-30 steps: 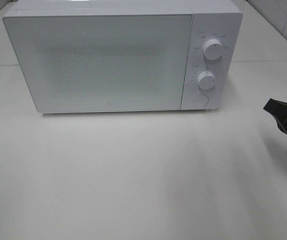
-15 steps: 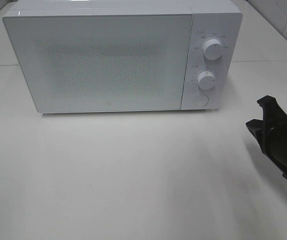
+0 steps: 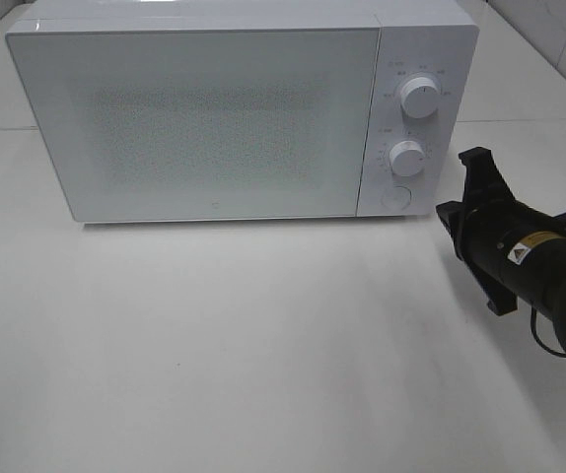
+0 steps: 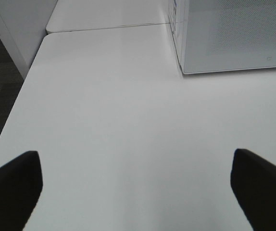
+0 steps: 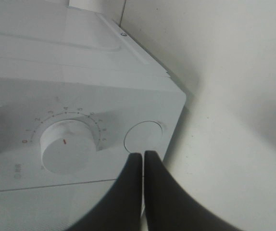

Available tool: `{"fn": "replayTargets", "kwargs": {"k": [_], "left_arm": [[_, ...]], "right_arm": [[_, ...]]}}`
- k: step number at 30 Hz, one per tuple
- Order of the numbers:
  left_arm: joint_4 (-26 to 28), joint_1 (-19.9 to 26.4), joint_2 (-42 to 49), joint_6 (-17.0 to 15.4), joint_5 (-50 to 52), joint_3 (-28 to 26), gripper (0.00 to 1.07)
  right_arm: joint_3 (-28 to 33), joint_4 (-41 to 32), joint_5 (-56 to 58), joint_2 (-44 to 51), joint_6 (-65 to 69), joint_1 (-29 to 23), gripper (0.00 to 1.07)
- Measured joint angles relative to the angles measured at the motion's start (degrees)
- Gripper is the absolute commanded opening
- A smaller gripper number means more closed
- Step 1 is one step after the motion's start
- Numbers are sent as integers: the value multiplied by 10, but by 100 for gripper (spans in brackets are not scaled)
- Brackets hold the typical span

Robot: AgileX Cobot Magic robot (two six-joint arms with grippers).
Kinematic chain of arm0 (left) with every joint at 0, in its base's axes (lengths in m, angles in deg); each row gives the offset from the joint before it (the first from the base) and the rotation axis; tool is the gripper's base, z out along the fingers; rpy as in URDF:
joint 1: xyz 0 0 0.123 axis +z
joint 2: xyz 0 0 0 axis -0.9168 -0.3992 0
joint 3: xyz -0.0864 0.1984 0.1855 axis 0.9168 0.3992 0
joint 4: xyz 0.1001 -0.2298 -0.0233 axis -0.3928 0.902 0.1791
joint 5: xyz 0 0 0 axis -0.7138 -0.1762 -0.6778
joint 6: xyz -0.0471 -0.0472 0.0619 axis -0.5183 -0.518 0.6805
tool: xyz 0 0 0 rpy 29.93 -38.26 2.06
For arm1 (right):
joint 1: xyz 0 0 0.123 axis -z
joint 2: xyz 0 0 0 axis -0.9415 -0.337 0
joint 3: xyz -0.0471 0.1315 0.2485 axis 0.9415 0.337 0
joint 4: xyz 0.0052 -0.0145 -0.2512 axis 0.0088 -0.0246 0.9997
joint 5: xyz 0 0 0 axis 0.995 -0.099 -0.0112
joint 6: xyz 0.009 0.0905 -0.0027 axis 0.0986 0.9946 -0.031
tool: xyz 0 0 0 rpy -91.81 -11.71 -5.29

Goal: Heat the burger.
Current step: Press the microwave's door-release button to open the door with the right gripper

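Observation:
The burger is out of view. A white microwave (image 3: pixel 204 118) stands at the back of the table with its door closed. My right gripper (image 3: pixel 460 192) is shut and empty, just right of the microwave's control panel. In the right wrist view its closed fingertips (image 5: pixel 143 155) point at the round button (image 5: pixel 143 136) below the lower knob (image 5: pixel 68 144), close to it; I cannot tell if they touch. My left gripper (image 4: pixel 138 187) is open and empty over bare table, left of the microwave (image 4: pixel 234 33); it does not show in the exterior view.
The control panel has an upper knob (image 3: pixel 418 97), a lower knob (image 3: pixel 406 158) and the round button (image 3: pixel 394 197). The white table (image 3: pixel 263 345) stretches in front of the microwave. The table's left edge (image 4: pixel 18 96) drops to a dark floor.
My right arm has moved in from the right edge toward the microwave's control panel, up and to the left. The microwave has not moved.

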Motion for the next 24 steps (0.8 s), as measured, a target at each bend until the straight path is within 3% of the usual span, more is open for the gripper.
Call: {"fn": "replayTargets", "kwargs": {"k": [12, 24], "left_arm": [[0, 0, 0, 0, 0, 0, 101], [0, 0, 0, 0, 0, 0, 101]], "right_arm": [[-92, 7, 36, -65, 68, -1, 0], [-135, 15, 66, -105, 83, -1, 0]]}}
